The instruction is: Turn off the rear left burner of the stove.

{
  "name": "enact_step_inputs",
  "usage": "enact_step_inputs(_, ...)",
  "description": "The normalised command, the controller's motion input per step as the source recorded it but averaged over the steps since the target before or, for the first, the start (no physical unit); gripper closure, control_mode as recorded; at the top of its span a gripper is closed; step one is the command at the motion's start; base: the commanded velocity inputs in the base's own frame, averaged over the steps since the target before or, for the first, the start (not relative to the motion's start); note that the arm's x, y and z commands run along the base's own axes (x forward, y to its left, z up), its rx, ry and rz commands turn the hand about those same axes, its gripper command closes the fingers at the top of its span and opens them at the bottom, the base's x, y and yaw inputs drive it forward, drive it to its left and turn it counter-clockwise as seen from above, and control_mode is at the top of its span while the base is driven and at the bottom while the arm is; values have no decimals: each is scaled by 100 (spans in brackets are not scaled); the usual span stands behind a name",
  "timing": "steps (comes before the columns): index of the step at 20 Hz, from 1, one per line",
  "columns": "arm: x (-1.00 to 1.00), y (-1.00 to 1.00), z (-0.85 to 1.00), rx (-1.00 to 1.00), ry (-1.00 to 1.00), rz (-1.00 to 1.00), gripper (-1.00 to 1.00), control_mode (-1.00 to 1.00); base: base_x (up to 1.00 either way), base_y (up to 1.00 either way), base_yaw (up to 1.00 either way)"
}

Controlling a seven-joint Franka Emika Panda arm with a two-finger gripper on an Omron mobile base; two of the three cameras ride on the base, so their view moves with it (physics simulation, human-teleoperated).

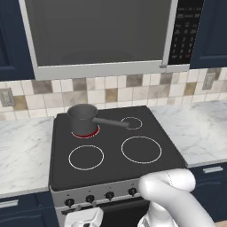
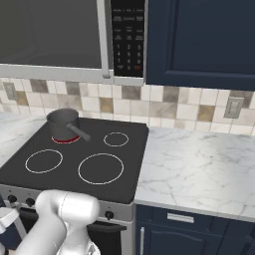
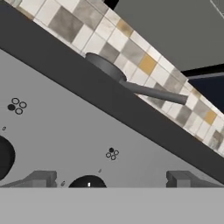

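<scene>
While the rear left burner glows red under the saucepan, the step in hand looks like the approach to its knob: in the hand view the fingers stand spread wide with nothing between them, close against the silver front panel of the stove.

Going left to right along that panel in the hand view, 1 dark knob sits at the left edge, a 4-dot burner marking lies above it, then a second knob sits low between the fingers, with another 4-dot marking up to its right. Which knob governs the rear left burner cannot be read for certain; the markings are small. The next move probably calls for centring on the right knob, closing on it and twisting.

Relative to the stove, marble worktop lies on its left, the microwave hangs above, and more worktop runs on its right. The saucepan's handle points right across the glass, well clear of the panel, so nothing blocks the knobs.
</scene>
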Motion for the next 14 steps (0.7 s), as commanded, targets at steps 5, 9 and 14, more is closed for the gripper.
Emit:
enact_step_inputs(5,0,-13,0,-1,1,0,-100,-100,0,0,0)
enact_step_inputs(9,0,-39,0,-3,12,0,-100,-100,0,0,0)
enact_step_inputs(14,8,-28,0,-3,15,2,-100,-100,0,0,0)
